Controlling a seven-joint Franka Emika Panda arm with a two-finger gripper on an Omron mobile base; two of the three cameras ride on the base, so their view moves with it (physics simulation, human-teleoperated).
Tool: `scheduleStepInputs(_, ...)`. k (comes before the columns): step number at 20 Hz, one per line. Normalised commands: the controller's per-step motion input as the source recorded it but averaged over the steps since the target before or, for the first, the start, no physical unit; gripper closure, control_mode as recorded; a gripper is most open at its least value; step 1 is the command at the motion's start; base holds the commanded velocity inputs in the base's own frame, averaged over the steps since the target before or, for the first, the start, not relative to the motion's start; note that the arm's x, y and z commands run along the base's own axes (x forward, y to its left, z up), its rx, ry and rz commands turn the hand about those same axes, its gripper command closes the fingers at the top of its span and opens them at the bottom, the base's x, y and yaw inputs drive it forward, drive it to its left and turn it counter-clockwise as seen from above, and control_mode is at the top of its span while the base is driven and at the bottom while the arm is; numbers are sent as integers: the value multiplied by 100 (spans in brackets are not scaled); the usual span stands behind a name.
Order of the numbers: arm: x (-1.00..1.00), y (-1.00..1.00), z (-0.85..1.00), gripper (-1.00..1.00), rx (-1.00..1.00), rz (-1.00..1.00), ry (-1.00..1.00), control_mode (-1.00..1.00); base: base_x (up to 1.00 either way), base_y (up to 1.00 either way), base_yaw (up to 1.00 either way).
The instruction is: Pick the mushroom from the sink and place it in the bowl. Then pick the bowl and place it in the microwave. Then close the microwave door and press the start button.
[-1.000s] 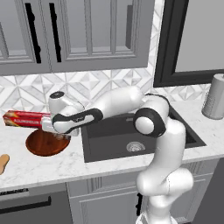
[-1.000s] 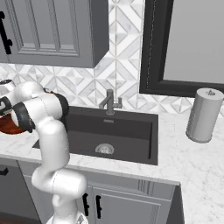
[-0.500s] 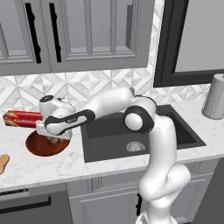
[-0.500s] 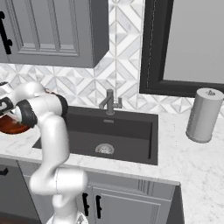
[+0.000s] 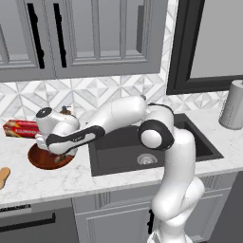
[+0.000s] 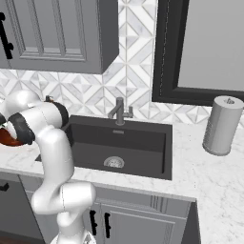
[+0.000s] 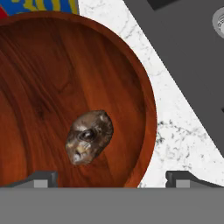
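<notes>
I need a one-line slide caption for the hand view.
Mushroom lying free inside the bowl, open tool above it, sink beside.

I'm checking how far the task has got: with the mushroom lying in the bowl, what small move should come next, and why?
Probably shift the open gripper toward the bowl's rim to grasp it. The mushroom lies loose on the bowl's floor, between the spread fingertips but not held, so the drop looks done and the bowl is next.
</notes>
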Motion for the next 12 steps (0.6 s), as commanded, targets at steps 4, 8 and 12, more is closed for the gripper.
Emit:
scheduleStepInputs(4,-42,-69,19,-100,11,0,-16,-100,0,0,0)
scheduleStepInputs(8,-8,-78,44,-100,19,0,-6,-100,0,0,0)
scheduleStepInputs(12,1,-61,28,-100,27,1,0,-100,0,0,0)
